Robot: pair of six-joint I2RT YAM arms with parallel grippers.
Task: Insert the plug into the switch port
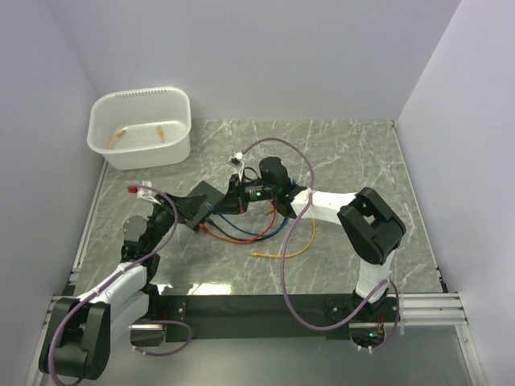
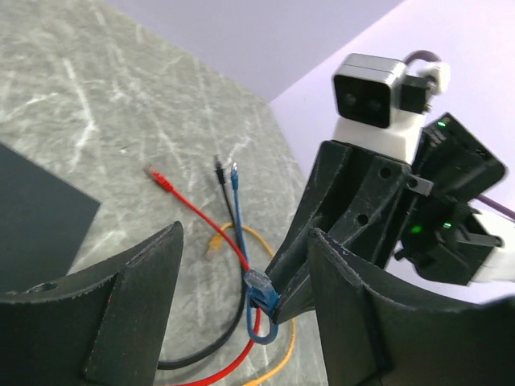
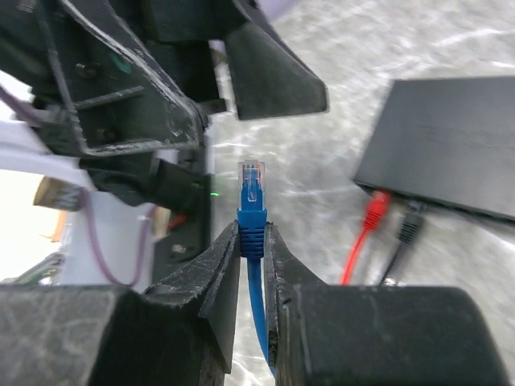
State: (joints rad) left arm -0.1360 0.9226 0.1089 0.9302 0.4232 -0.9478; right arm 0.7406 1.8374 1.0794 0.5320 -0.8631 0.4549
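Two fingers of the right gripper (image 3: pixel 252 235) pinched the blue plug (image 3: pixel 252 181) by its boot, well apart from the switch (image 3: pixel 451 137). Left gripper (image 2: pixel 245 232) gaped wide, sitting directly ahead of the plug. Red connector (image 3: pixel 372 215) and black connector (image 3: pixel 410 225) sat at the switch's edge; white tub (image 1: pixel 141 129) stood in the far corner.

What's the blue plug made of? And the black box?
The blue plug looks like rubbery blue plastic with a clear, see-through tip. The switch looks like matte black metal or plastic; its dull, flat face doesn't tell which.
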